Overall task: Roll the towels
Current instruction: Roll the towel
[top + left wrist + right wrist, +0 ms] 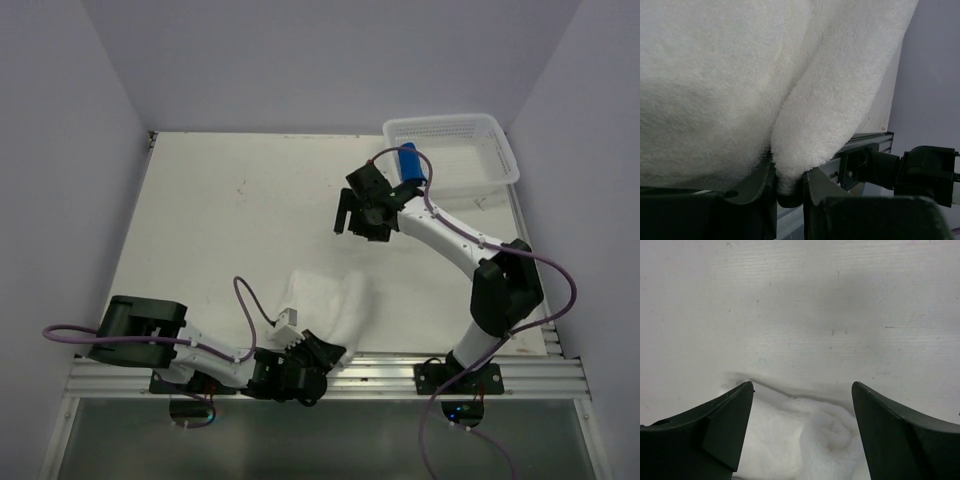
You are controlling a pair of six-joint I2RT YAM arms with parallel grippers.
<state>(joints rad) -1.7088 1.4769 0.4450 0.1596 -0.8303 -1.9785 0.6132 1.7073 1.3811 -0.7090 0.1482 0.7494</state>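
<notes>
Where the overhead view gives only a rumpled white towel [325, 300] at the near edge of the surface [220, 230], the left wrist view fills in the hold. The left fingers [325, 352] are nearly closed, pinching a thick fold of terry between the tips. Cloth billows above the pinch and fills most of that view. Overhead has these fingers low, right by the metal rail [420, 372] bordering the surface.

Right wrist view: right fingers [358, 222] spread wide, nothing between them, bare scuffed surface beyond. Below the tips lies an end of the white towel, curled on itself, a curl the overhead does not resolve. Overhead places these fingers above mid-surface, apart from the white towel.

Only the overhead shows the blue towel [412, 163]: a tight roll at the near-left corner of the white basket [470, 140], far right. Cannot tell whether it sits inside or leans on the rim.

Room: wide bare surface left of and beyond the white towel. Pale walls [70, 200] close in on the left, far and right sides. The basket is close to the right one.
</notes>
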